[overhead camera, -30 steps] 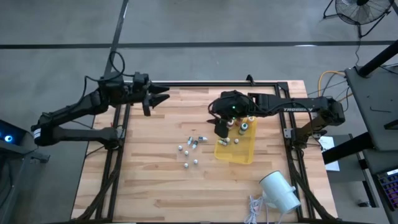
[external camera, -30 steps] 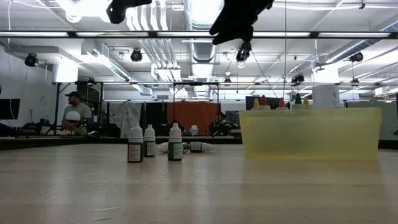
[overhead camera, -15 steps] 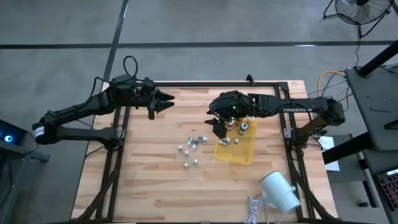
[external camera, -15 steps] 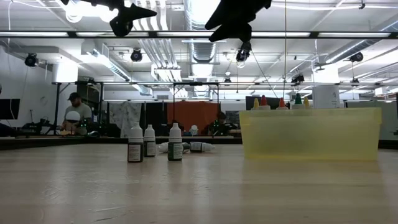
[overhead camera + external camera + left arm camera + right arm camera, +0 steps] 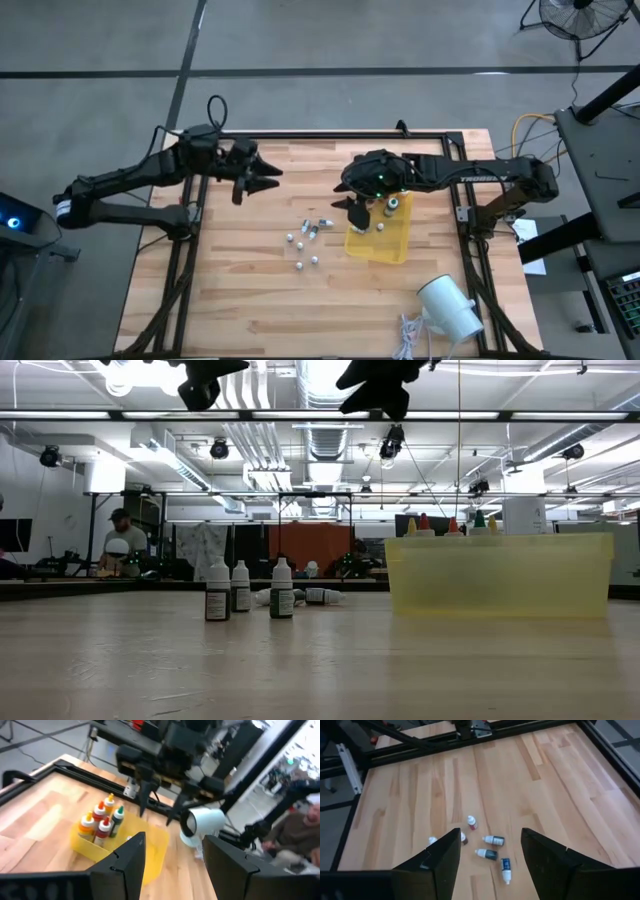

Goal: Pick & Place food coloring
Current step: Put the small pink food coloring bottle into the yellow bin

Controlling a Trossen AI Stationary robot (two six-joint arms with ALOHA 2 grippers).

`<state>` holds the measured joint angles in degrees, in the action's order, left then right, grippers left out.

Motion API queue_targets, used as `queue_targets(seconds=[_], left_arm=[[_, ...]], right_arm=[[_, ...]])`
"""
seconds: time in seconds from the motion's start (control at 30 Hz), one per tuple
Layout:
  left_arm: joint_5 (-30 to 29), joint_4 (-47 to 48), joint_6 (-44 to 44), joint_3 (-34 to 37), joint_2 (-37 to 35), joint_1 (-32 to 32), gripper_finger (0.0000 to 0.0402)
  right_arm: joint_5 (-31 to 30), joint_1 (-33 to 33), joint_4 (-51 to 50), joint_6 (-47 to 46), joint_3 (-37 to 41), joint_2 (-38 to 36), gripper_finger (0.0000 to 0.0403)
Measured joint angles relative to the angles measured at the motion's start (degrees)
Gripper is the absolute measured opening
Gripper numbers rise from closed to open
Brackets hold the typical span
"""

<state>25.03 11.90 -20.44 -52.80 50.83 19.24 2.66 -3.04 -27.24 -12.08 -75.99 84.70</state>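
On my end: left gripper (image 5: 268, 176) is up in the air over the far-left part of the table (image 5: 240, 300), fingers (image 5: 131, 857) spread apart, nothing between them. It's well clear of the vials and nowhere near touching the wood. Moving right, the small white-capped vials (image 5: 308, 240) are loose on the table just left of the yellow bin (image 5: 385, 250); from the low view three stand upright (image 5: 240, 588) and a couple more lie on their sides behind them (image 5: 318, 596). The right wrist view shows the same scatter (image 5: 490, 847), some upright, some tipped over, all apart from each other. Next, right gripper (image 5: 357, 211) hangs above the bin's far-left corner, fingers (image 5: 444, 857) parted and empty, pointing down toward the table and vial cluster. In the low view both grippers show only as dark shapes at the top, high above everything. The bin holds the coloured-top bottles (image 5: 390, 204) at its far end, standing upright and bunched together; left wrist view shows orange, red and green tops (image 5: 102, 820) packed in one corner, and I see one or two small vials (image 5: 362, 227) lying on the bin floor nearer me. Far right, near edge: a big white cylinder (image 5: 450, 306) lying on its side, well apart from the bin.
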Motion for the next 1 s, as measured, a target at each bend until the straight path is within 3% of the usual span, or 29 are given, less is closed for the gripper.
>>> queue_targets(seconds=[0.3,0.8,1.0], left_arm=[[-1.5,3.0,2.2,-0.1,0.0,-4.6,0.0168],[-16.9,12.2,5.8,-0.1,2.1,-16.1,0.0167],[-17.9,13.9,6.4,-0.3,6.3,-19.9,0.0167]], right_arm=[[0.8,0.1,-6.7,0.0,0.0,-1.4,0.0201],[0.3,0.1,-8.2,3.4,0.0,-2.8,0.0201],[0.3,0.0,-8.8,4.2,0.0,-2.8,0.0201]])
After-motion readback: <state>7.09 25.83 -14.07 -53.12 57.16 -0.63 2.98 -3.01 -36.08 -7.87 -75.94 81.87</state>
